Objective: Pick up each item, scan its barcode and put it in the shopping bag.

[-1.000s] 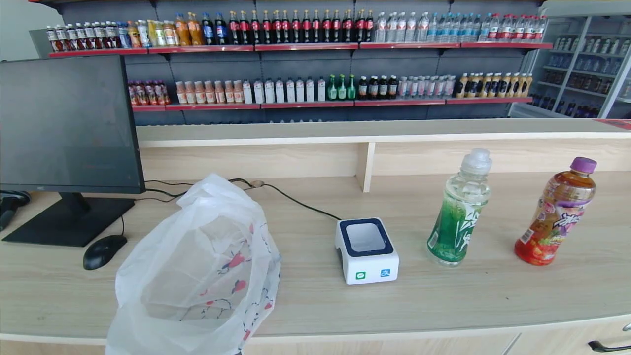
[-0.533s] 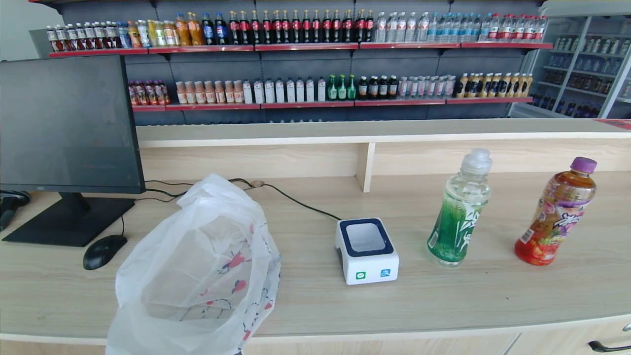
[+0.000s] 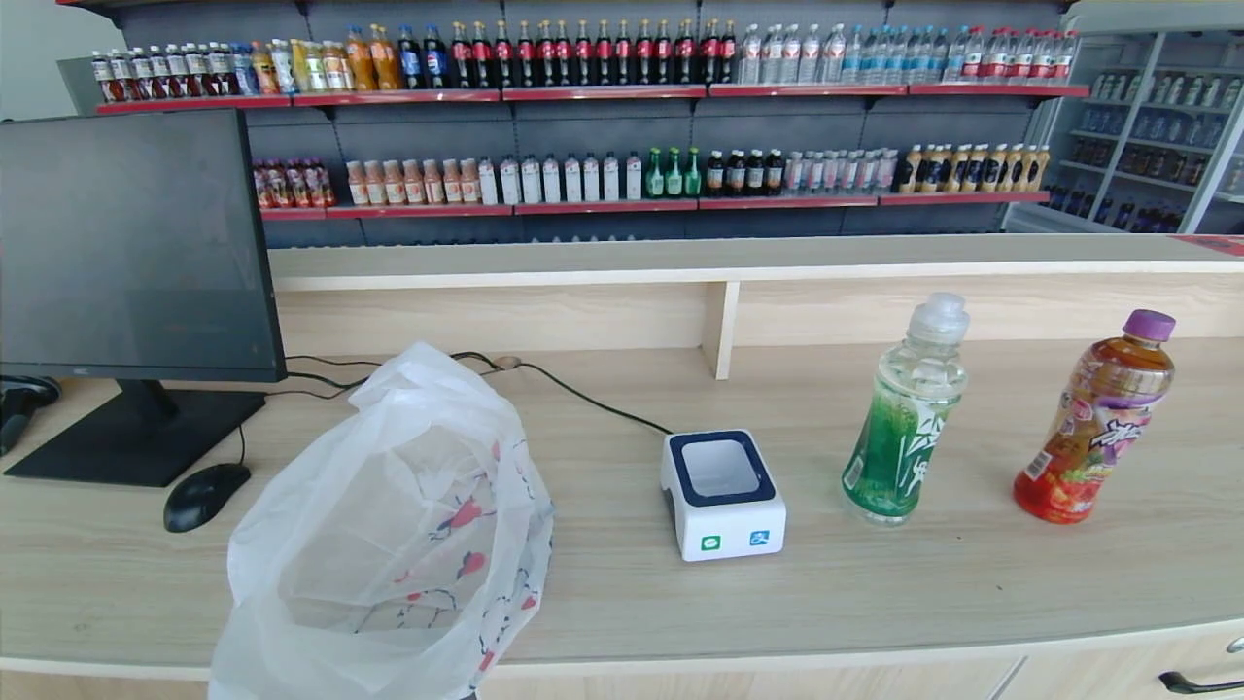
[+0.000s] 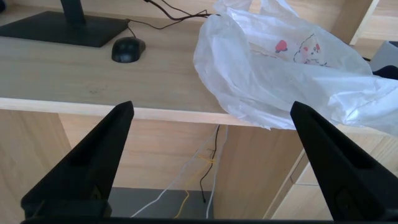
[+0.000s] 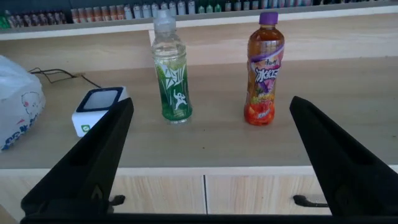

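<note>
Fingers (image 4: 93,162) on the left gripper (image 4: 211,106) are spread wide with nothing between them. It hangs in front of the counter (image 4: 74,74), about level with the top's front edge. Past the tips you can see the bag (image 4: 280,68) slumped on the counter, part of it drooping over that edge. The mouse (image 4: 127,48) sits next to the monitor (image 4: 68,28) stand, and a few wires dangle under the counter.

Right wrist cam, same deal: the right gripper (image 5: 211,101) is also splayed wide and holding nothing. It's above the level of the top, out in front of the counter. Beyond it the green bottle (image 5: 171,71) and orange bottle (image 5: 264,68) both stand upright, near each other but not touching. The scanner (image 5: 99,109) is just beside the green bottle, on the side away from the orange one.

Head cam: the bag is at the front of the counter on the robot's left, with its mouth gaping toward the camera. The scanner sits window-up between the bag and the green bottle. The orange bottle is farthest to the right. A black cable (image 3: 583,399) runs from behind the bag to the scanner. The shelves (image 3: 622,92) behind are packed with drinks.

Versus a second ago, honestly nothing has moved except the right gripper, which has gone up. Bag, scanner and both bottles are exactly where they were, and neither bottle has been picked up yet.
</note>
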Controlling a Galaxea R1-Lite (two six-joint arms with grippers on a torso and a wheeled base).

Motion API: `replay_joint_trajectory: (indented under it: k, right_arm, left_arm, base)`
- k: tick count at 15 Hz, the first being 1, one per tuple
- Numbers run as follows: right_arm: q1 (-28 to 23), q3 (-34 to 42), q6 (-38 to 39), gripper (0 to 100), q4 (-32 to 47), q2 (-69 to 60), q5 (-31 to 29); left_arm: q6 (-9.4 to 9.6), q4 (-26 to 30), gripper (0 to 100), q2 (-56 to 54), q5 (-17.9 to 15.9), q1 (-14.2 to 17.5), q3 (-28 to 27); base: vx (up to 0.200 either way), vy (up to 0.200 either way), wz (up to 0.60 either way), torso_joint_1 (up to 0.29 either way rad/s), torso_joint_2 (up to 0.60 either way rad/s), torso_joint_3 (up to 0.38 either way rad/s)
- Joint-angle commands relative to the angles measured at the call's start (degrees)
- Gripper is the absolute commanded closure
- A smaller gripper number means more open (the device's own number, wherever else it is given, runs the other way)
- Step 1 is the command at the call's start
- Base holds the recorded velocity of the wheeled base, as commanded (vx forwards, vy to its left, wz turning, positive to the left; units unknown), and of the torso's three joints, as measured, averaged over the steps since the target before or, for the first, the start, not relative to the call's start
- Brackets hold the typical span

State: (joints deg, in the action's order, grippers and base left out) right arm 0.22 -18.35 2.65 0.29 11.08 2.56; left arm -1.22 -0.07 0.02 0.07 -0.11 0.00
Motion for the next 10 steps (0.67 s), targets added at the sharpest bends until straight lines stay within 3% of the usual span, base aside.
replay_joint_trajectory:
  k: [1,10]
  right_arm:
    - [0.04,-3.89,-0.01,0,-4.34,11.95,0.16]
    - [4.70,-0.11,-3.52,0,-46.79,44.55,0.78]
  left_arm:
    - [-0.01,-0.01,0,-0.02,0.01,0.02,0.00]
    - [-0.01,-0.01,0,-0.02,0.01,0.02,0.00]
  base:
    - [0.000,0.000,0.00,0.000,0.00,0.000]
    - [0.000,0.000,0.00,0.000,0.00,0.000]
